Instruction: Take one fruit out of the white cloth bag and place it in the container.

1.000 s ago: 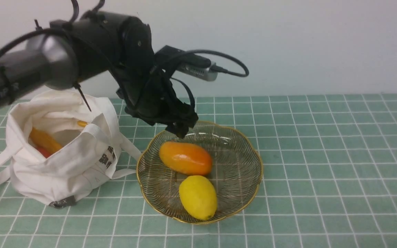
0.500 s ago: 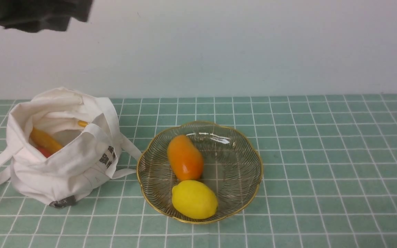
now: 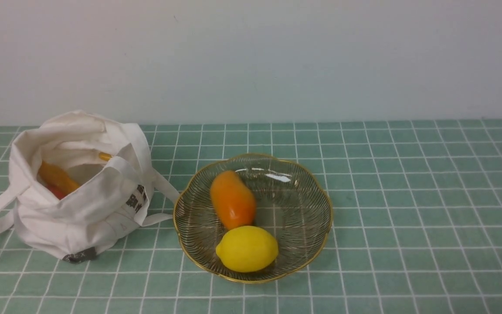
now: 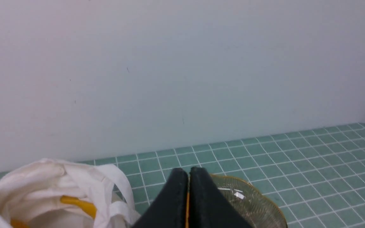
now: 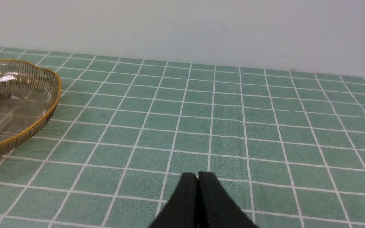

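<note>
On a green-checked tablecloth (image 3: 408,196) set against a plain pale wall, the orange fruit (image 3: 232,199) lies inside the container (image 3: 316,244), a shallow ribbed glass bowl with a scalloped gold rim, its lower end touching a yellow lemon (image 3: 247,249) that sits nearer the camera. Both fruits rest toward the left half of the bowl, where the curved floor cradles them and would stop them rolling. Just beside the bowl, to the robot's left, the white cloth bag (image 3: 81,205) slumps open with its strap handles splayed on the cloth, a yellow-orange banana (image 3: 57,177) and a sliver of something red (image 3: 55,192) visible in its mouth. Neither arm appears in the front view. From the wrist cameras, the left gripper (image 4: 188,177) has its jaws pressed together on nothing, held high with the bag and the bowl's rim below and ahead of it, while the right gripper (image 5: 197,179) is likewise closed and empty, low over bare cloth well apart from the bowl. With the fruit lying free in the bowl and both arms clear of it, the task looks complete.
</note>
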### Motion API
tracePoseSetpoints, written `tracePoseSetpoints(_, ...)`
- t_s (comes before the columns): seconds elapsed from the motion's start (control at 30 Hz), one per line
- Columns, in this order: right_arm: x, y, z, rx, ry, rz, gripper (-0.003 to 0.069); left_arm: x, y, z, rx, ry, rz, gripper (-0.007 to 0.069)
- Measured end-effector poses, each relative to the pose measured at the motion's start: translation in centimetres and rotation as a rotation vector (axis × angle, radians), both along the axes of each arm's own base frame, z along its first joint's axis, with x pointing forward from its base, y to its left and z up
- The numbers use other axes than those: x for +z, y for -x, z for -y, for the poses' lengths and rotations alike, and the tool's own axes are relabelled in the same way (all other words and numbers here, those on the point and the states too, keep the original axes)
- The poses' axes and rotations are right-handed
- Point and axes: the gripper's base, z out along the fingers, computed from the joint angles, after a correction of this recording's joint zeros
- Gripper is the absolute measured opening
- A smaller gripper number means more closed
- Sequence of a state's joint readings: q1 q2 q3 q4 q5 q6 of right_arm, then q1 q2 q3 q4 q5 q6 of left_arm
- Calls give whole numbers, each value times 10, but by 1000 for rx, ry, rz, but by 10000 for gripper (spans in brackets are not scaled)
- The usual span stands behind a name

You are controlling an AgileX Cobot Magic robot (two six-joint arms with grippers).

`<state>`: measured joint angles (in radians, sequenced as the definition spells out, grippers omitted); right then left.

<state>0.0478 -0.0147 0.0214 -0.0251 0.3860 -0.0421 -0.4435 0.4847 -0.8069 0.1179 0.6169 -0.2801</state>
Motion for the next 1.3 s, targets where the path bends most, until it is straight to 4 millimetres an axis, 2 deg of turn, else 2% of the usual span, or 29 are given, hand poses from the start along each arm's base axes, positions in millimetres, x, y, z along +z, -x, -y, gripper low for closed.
tracePoseSetpoints(0.07,0,0,0,0,0,0,-15,-17,10,-4,-7,7,-32,-8)
tracePoseSetpoints(0.2,0,0,0,0,0,0,-15,-39,21,-10,-1,-19,-62,-8)
tracePoseSetpoints(0.5,0,0,0,0,0,0,-15,-47,23,-17,39,-96,-5,-8)
tracePoseSetpoints(0.6,0,0,0,0,0,0,-15,-58,18,-15,39,-120,4,-8)
tracePoseSetpoints(0.73,0,0,0,0,0,0,-15,-95,14,-15,57,-196,25,-8)
tracePoseSetpoints(0.9,0,0,0,0,0,0,-15,-139,17,-19,137,-195,8,-8)
tracePoseSetpoints(0.93,0,0,0,0,0,0,-15,-158,19,-22,187,-200,18,-8)
tracePoseSetpoints(1.03,0,0,0,0,0,0,-15,-193,21,-27,264,-241,6,-8)
tracePoseSetpoints(1.13,0,0,0,0,0,0,-15,-215,21,-29,303,-267,-32,-8)
tracePoseSetpoints(1.3,0,0,0,0,0,0,-15,-220,21,-29,317,-247,-62,-8)
